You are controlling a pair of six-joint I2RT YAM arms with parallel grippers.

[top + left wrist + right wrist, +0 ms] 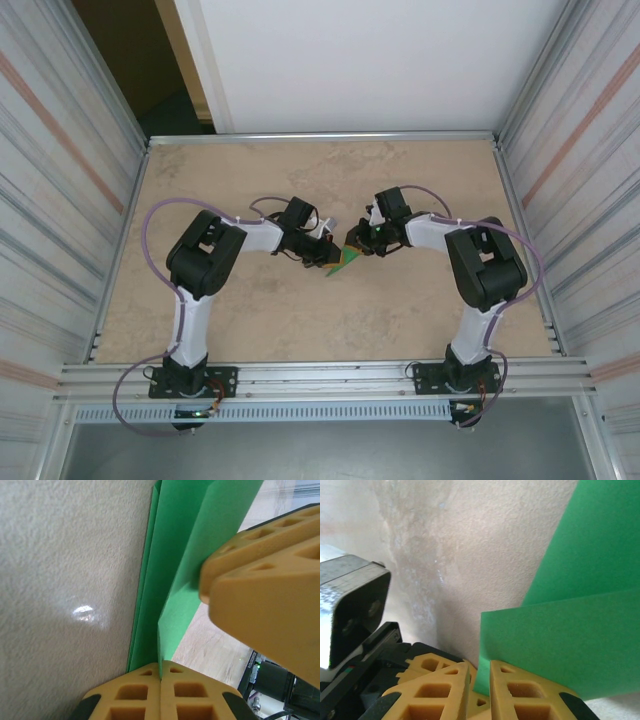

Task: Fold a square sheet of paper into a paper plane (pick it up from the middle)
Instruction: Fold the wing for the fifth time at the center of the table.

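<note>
The square sheet of paper (pixel 345 260) is bright green, folded into layers with lengthwise creases, and held up between both grippers over the middle of the table. My left gripper (pixel 327 248) is shut on its edge; in the left wrist view the pads (pixel 135 690) meet on the green paper (pixel 185 555). My right gripper (pixel 362 240) comes in from the right. A corner of the paper (pixel 570 645) runs down between the narrowly parted jaws of the right gripper (pixel 480 672), against the right finger. In the left wrist view the right gripper's fingers (pixel 260 580) rest against a raised fold.
The tan table (pixel 250 310) is walled by metal rails and ribbed panels (pixel 60 200) on both sides. A grey and black part of the left arm's wrist (pixel 355 610) sits close beside the right gripper. A doorway (pixel 150 60) lies beyond the far edge.
</note>
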